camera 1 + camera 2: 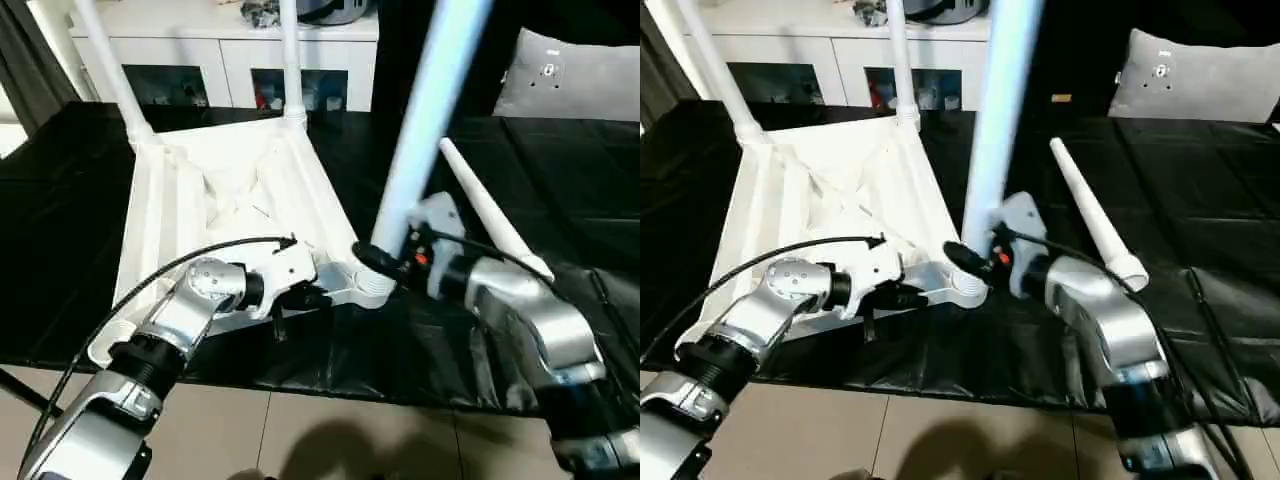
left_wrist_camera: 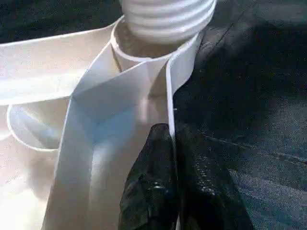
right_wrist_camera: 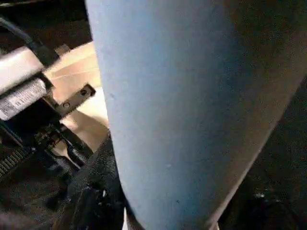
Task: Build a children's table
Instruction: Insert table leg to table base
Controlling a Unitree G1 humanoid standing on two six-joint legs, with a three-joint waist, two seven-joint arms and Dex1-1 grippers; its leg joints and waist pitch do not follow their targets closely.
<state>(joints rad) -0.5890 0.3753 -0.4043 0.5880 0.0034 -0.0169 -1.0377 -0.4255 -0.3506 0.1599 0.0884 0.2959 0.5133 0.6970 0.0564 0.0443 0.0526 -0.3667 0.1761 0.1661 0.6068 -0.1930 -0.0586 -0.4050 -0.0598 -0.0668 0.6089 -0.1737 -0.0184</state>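
**Almost done: two legs in, third going in, one left**

Upside down on the black worktop (image 1: 560, 180) lies the table top (image 1: 230, 190). Two far legs (image 1: 290, 60) stand in sockets. Right end effector (image 1: 385, 262) grasps the third leg (image 1: 425, 110) at the near socket (image 2: 165, 21). Left end effector (image 2: 168, 191) pinches the rim. The last leg (image 1: 1090, 215) lies beside.

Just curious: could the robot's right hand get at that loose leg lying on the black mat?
Probably not yet: the right hand is gripping the upright leg. The loose leg lies uncovered beside that arm.

Soft overhead light is thrown on the white plastic square table top (image 1: 230, 200), which is nearly washed out. The long white tapered tube leg (image 3: 182, 105) is blurred and bluish.
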